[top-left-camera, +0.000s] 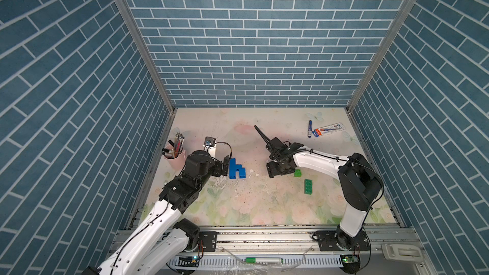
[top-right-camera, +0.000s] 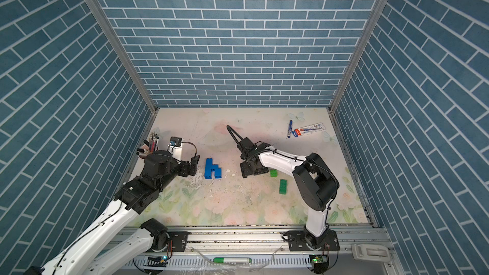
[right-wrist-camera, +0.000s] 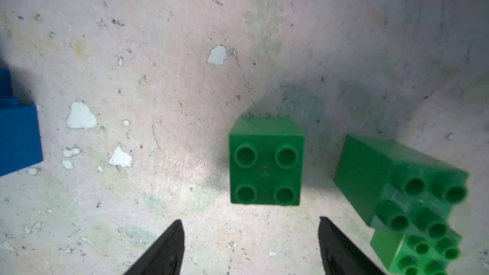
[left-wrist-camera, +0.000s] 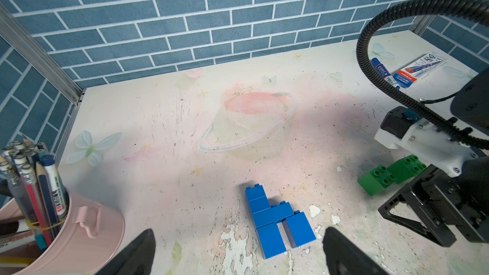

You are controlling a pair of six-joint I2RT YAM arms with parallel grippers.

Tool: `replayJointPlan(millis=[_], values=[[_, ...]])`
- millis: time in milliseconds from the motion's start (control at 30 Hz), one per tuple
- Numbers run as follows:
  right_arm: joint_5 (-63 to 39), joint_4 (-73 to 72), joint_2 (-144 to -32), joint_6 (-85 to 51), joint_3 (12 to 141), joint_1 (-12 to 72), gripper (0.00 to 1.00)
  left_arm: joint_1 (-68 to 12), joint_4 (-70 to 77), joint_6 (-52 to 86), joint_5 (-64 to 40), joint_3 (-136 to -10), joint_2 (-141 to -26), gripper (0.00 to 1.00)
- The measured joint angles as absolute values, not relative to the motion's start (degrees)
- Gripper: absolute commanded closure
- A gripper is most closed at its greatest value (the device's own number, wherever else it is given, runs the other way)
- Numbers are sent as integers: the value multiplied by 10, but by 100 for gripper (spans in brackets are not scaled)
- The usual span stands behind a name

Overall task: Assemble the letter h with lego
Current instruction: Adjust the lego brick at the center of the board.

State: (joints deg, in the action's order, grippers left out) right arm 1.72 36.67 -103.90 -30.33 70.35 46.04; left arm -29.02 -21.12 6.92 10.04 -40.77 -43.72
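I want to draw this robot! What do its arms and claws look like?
The left arm and right arm have white shells, chunky black joints and thin black cables. A ribbed black hose loops from the right wrist. The left claw and right claw have pointed black fingers.

- lego h (top-left-camera: 236,169): solid blue
- loose lego bricks (top-left-camera: 307,187): solid green
- surface (top-left-camera: 251,207): pale pink-and-green floral print
- walls (top-left-camera: 251,35): blue brick pattern, white lines
- cup (left-wrist-camera: 87,234): pink

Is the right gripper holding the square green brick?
No, the right gripper is open and the square green brick sits on the table beyond its fingertips, untouched.
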Motion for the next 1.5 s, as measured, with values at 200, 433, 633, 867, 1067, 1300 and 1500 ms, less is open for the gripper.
replayJointPlan(millis=[200,433,633,867,1067,1300,1500], values=[[15,361,-1039,-295,717,458,19,-290,-211,69,100,-408,-437,1],[16,343,-1046,-284,728,457,19,-290,-211,69,100,-408,-437,1],[15,341,-1060,-282,730,456,21,-290,-211,69,100,-408,-437,1],[5,335,-1061,-282,730,457,21,-290,-211,69,100,-408,-438,1],[-2,334,-1061,-283,730,459,22,-290,-211,69,100,-408,-438,1],[-8,333,-1061,-287,730,461,23,-290,-211,69,100,-408,-438,1],[-13,329,-1054,-288,725,461,24,-290,-211,69,100,-408,-438,1]])
